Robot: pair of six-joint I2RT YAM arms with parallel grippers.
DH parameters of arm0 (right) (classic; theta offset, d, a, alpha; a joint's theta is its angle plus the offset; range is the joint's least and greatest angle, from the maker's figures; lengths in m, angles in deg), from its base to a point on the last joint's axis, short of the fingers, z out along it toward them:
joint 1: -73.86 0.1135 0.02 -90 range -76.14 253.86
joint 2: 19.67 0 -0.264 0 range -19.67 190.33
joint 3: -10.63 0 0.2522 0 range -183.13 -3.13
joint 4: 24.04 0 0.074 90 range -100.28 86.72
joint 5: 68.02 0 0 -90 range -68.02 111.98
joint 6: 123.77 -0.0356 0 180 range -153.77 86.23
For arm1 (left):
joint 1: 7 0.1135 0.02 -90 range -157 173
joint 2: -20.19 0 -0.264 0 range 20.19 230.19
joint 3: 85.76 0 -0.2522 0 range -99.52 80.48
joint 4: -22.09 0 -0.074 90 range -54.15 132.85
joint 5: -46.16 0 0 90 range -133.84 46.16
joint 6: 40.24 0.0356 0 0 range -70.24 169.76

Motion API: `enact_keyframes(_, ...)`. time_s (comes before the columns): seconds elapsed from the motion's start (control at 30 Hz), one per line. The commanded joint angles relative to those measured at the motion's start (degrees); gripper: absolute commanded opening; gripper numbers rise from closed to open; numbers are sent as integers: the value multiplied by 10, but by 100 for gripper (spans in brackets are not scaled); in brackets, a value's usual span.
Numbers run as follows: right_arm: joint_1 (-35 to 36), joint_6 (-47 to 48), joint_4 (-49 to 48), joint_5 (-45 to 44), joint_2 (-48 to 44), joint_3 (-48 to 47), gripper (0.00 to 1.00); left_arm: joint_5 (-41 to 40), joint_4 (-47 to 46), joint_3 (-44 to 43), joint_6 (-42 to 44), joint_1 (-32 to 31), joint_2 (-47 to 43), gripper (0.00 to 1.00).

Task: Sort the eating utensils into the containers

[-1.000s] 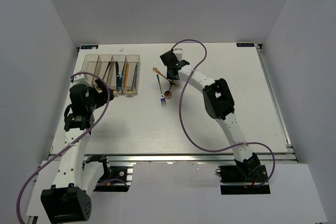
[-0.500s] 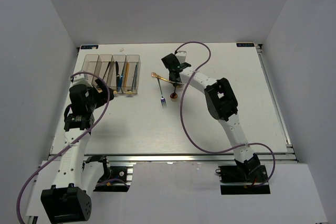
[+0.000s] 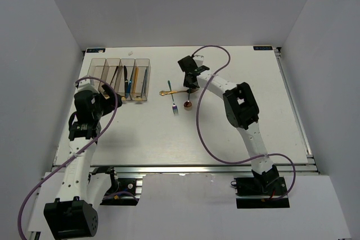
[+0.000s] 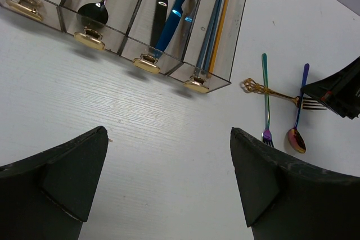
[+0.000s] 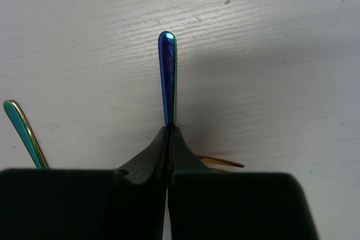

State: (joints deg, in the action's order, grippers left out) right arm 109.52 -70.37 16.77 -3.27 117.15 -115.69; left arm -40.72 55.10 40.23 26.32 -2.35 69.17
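Pinching the spoon (image 5: 167, 77) by its blue handle, the right jaws are fully closed at 3 o'clock of the containers (image 3: 97, 77), beside the green fork (image 4: 265, 99); the left jaws gape wide, empty, at their 7 o'clock

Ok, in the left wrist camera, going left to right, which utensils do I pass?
black spoon → black knife → blue knife → grey and orange chopsticks → green-handled fork → blue-handled spoon. The gold fork lies across the green-handled one, so it's left out.
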Motion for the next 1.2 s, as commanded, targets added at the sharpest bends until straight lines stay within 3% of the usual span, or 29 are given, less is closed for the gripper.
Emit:
enact_keyframes(0.0, -2, -6, 14, 21, -54, 18, 0, 8, -6, -4, -2, -2, 0, 98)
enact_keyframes(0.37, -2, 57, -41, 34, -173, 99, 0, 43, -30, 1, -20, -2, -3, 98)
enact_keyframes(0.47, -4, 76, -42, 41, -163, 109, 0, 60, -37, 1, -27, -2, 8, 98)
enact_keyframes(0.5, -6, 81, -31, 46, -155, 89, 5, 60, -36, 1, -27, -2, 13, 98)
enact_keyframes(0.57, -3, 87, 15, 51, -125, 67, 45, 59, -34, 0, -25, -2, 15, 98)
enact_keyframes(0.6, -2, 87, 26, 50, -118, 53, 51, 59, -33, -1, -25, -2, 15, 98)
enact_keyframes(0.73, 14, 80, 11, 60, -126, 111, 50, 53, -32, 3, -22, -2, 11, 98)
enact_keyframes(0.83, 21, 71, -9, 78, -128, 136, 41, 54, -32, 3, -22, -2, 15, 98)
enact_keyframes(1.17, 32, 51, 21, 72, -47, 89, 34, 53, -26, 3, -17, -2, 16, 98)
